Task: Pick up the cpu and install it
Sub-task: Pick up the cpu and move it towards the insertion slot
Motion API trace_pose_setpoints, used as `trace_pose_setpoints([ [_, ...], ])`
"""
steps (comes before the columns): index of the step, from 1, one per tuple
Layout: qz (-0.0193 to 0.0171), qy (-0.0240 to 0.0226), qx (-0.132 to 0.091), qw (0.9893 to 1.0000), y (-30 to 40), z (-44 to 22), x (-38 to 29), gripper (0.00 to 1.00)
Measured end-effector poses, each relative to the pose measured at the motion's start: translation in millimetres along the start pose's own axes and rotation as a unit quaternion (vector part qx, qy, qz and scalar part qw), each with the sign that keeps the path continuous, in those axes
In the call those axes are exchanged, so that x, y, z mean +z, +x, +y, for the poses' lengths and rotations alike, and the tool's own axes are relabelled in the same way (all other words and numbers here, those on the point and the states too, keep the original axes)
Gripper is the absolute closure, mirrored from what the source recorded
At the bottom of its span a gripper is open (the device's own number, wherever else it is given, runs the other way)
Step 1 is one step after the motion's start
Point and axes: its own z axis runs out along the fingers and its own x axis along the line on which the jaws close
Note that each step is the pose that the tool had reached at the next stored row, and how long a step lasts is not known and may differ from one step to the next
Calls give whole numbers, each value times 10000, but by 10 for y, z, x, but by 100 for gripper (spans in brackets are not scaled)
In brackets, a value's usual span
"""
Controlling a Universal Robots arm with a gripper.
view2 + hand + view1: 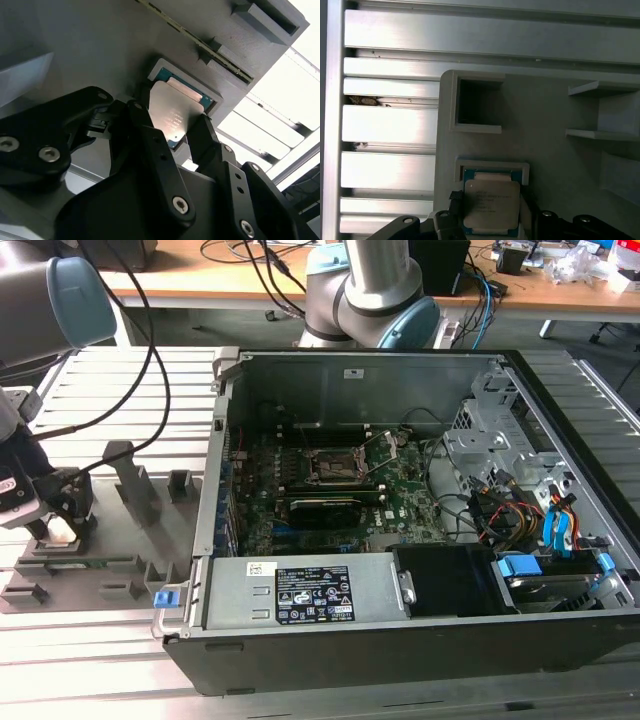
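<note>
Clamping the cpu [491, 205] by two opposite edges, the apt hold, in its tray [545, 150] recess, the gripper [169, 120] is handling a light, stiff, thin chip, likely slippery-topped and fragile underneath.

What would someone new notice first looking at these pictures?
The open computer case dominates the exterior view, with the motherboard's CPU socket exposed near its middle. At the exterior view's left, the gripper is down on a grey slotted tray. In both wrist views the cpu, silver top up, sits in a square recess of that tray, right at the gripper.
</note>
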Motion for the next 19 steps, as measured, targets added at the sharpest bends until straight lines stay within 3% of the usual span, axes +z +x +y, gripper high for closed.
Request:
trace_pose_setpoints([
  [2,0,-1,0,10000,0,0,2,38],
  [10,3,0,0,10000,-12,-1,1,38],
  [12,1,-48,10,10000,-14,0,1,38],
  [14,1,-54,18,10000,-13,0,1,38],
  [19,66,-57,16,10000,-24,-1,4,38],
])
